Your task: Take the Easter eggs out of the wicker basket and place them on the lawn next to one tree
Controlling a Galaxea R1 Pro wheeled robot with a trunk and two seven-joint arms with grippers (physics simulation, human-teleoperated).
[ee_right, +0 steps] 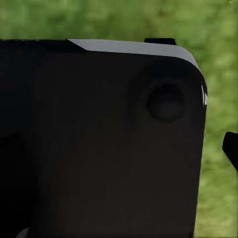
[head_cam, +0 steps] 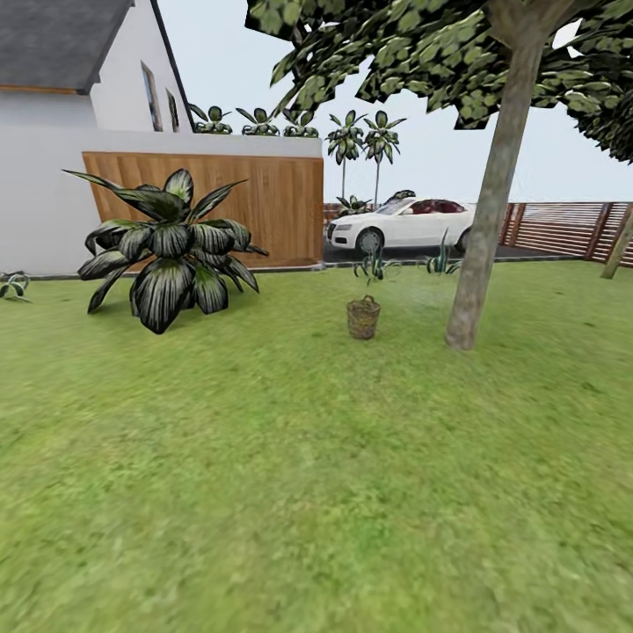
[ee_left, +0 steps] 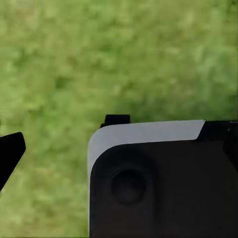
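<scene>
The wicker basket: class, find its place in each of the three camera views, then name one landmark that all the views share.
Head view: the wicker basket stands on the lawn just right of centre, left of the tree trunk and apart from it.
Left wrist view: the basket is not in this picture.
Right wrist view: the basket is not in this picture.
Shared landmark: the green lawn, also seen at and.

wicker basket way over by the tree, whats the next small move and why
Probably drive the base forward toward the wicker basket. In the head view it stands far off across the lawn, just left of the tree trunk, well beyond either arm's likely reach. Its contents are too small to make out from here, and both wrist views look down at grass past a dark body, so no grasp seems possible yet.
</scene>
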